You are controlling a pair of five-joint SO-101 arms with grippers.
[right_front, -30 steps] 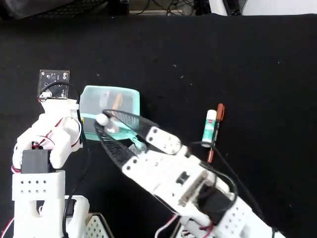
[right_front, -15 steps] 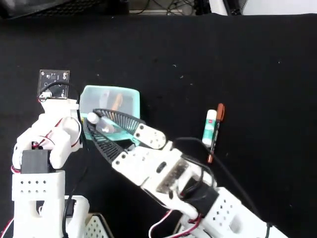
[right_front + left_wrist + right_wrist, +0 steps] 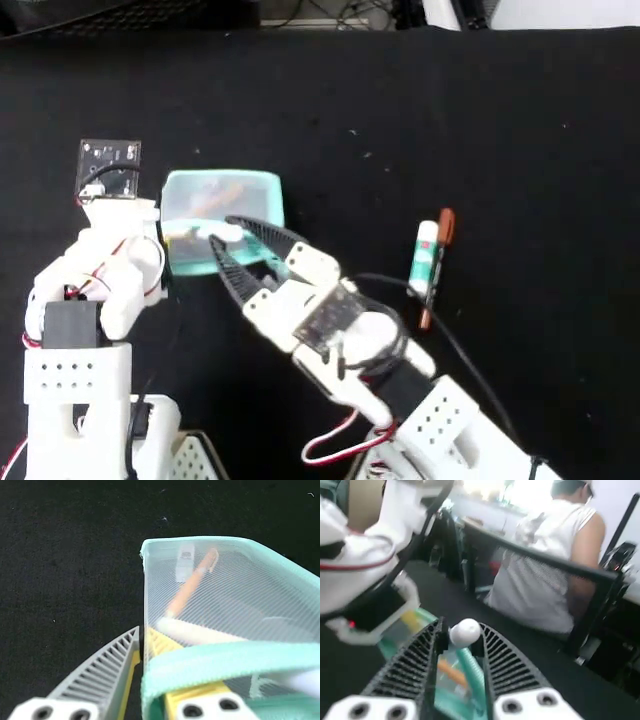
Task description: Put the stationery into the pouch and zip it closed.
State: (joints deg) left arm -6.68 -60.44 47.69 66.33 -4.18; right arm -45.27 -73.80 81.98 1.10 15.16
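Observation:
A teal mesh pouch [image 3: 220, 195] lies left of the table's middle, and an orange pencil [image 3: 192, 582] shows through its mesh [image 3: 235, 590]. My left gripper [image 3: 144, 635] is shut on the pouch's side edge, with the yellow jaw inside and the grey finger outside. My right gripper [image 3: 222, 240] hangs over the pouch mouth, shut on a white pen [image 3: 225, 235] whose round end [image 3: 465, 631] pokes out between the black ribbed fingers [image 3: 420, 655]. A white stick [image 3: 200, 632] lies inside the pouch. A glue stick [image 3: 425, 258] and a red pen [image 3: 437, 262] lie side by side to the right.
My left arm [image 3: 100, 290] stands at the pouch's left, with a small circuit board [image 3: 108, 165] behind it. The right arm's body [image 3: 340, 330] crosses the table's front, between the pouch and the glue stick. Behind the pouch the black table [image 3: 420, 110] is bare.
My right gripper came down lower over the pouch, still holding the white pen. The left arm kept still.

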